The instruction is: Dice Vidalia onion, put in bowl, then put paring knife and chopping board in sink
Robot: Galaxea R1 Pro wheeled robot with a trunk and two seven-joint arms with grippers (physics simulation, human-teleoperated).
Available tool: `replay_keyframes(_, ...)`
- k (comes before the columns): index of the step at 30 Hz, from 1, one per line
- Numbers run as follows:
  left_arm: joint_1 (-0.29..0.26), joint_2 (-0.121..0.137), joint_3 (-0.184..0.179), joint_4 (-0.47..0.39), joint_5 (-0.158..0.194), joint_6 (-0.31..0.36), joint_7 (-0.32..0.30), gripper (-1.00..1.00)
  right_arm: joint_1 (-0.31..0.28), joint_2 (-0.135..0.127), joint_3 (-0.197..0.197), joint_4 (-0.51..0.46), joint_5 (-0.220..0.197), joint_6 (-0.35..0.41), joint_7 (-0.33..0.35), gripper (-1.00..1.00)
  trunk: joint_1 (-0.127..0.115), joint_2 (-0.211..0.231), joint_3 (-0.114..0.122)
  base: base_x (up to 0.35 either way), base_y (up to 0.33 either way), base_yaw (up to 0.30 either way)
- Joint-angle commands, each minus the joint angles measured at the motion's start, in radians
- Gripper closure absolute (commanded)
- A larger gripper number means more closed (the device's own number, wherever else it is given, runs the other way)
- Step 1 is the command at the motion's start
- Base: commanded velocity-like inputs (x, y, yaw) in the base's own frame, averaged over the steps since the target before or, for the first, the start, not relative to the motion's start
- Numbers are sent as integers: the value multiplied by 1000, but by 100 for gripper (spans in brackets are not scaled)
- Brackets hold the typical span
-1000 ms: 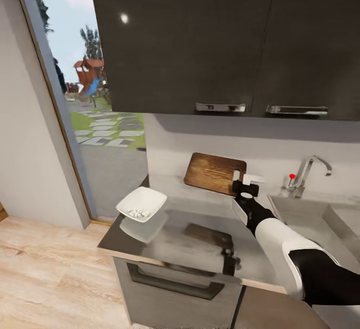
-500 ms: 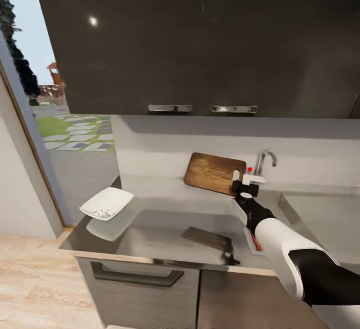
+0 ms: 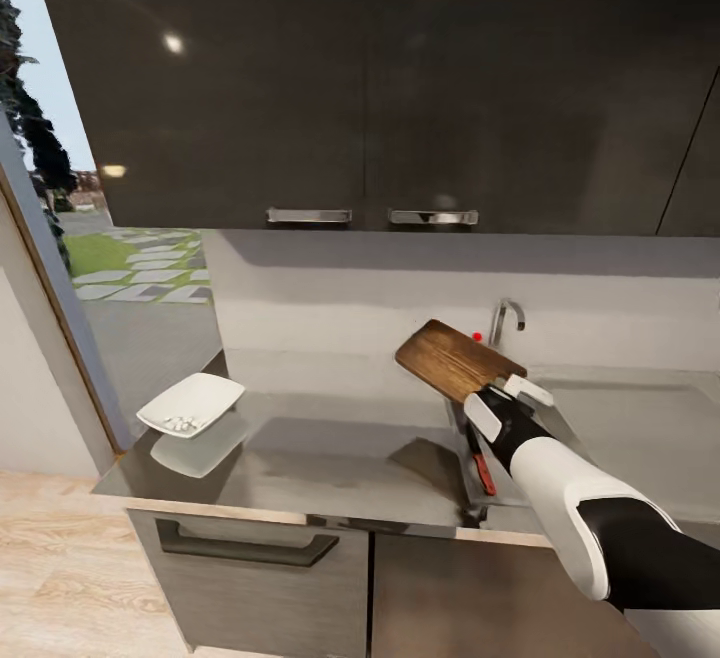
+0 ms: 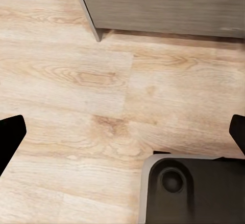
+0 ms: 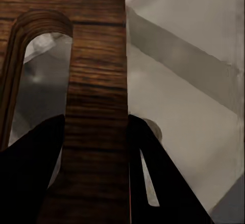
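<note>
Right claw (image 3: 506, 400) grips chopping board (image 3: 458, 359) — raised over sink (image 3: 640, 418) edge.

Kitchen surroundings as I see them from the head and left wrist cameras

I note dark glossy wall cabinets (image 3: 400, 78) with two chrome handles (image 3: 309, 215), a pale backsplash wall (image 3: 340, 308), a grey base drawer with a dark handle (image 3: 245, 544), light wood flooring (image 4: 76, 81), and a window (image 3: 90, 238) giving onto lawn and paving stones
</note>
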Motion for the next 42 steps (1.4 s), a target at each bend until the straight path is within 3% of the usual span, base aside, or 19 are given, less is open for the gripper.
replay_keyframes(1, 1, 1, -9, -2, 10, -1, 2, -100, 0, 1, 12, -2, -23, 0, -36, 100, 0, -1, 0, 0, -3, 0)
replay_keyframes(4, 1, 1, -9, -3, 10, -1, 3, -100, 0, 11, 13, -8, -53, -1, -141, 100, 0, -1, 0, 0, -1, 0)
replay_keyframes(7, 1, 2, -9, -3, 10, -1, 4, -100, 0, 45, 11, -14, -61, -18, -296, 100, 0, -1, 0, 0, 0, 0)
replay_keyframes(11, 1, 4, -9, -6, 10, -2, 4, -100, 0, 62, 11, -19, -103, -147, -503, 100, 0, -1, 0, 0, 0, 0)
replay_keyframes(15, 1, 5, -9, -4, 10, -2, 4, -100, 0, 90, 11, -21, -163, -194, -603, 100, 0, -1, 0, 0, 0, 0)
replay_keyframes(21, 1, 5, -9, -3, 10, -1, 5, -100, 0, 97, -20, -23, -215, -209, -734, 100, 0, -1, 0, 4, 1, 0)
replay_keyframes(26, 1, 5, -9, -6, 11, -1, 7, -100, 0, 99, -30, -24, -229, -209, -772, 100, 0, -1, 0, 176, 111, 0)
replay_keyframes(37, 1, 5, -9, -6, 11, -1, 7, -100, 0, 88, -52, -19, -231, -214, -773, 100, 0, -1, -15, 105, 66, 0)
replay_keyframes(42, 1, 4, -9, -6, 11, -1, 7, -100, 0, 78, -107, -7, -225, -215, -739, 100, 0, -1, -23, 135, -127, 0)
